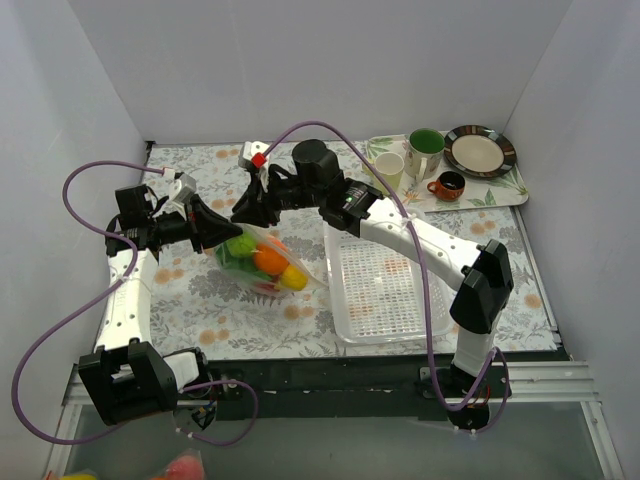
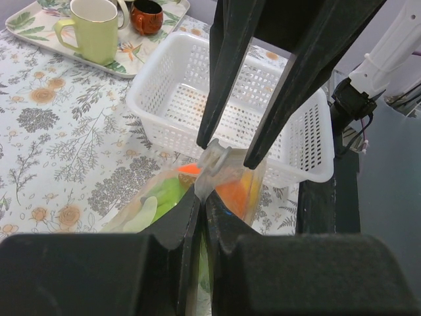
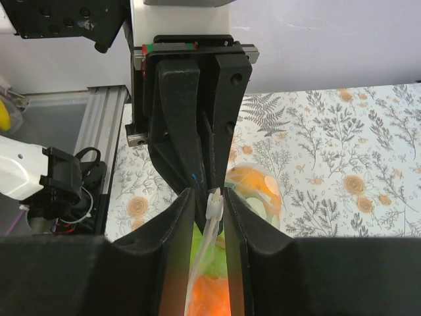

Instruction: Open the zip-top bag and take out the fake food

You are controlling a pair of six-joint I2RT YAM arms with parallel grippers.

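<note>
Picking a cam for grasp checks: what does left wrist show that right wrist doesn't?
Left wrist only: white basket, tray with green mug and brown cup. Right wrist only: aluminium rail at the table edge. Both: the zip-top bag pinched at its top by left gripper as right gripper closes on it, orange fake food inside, floral cloth.

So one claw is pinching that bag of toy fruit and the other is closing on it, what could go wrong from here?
The left gripper holds only a thin lip of the zip-top bag and the right gripper is still closing on it; the plastic could slip out as they pull. They sit very close together, so they might bump. If the bag pops open, the fake food could tumble onto the table rather than into the basket.
</note>
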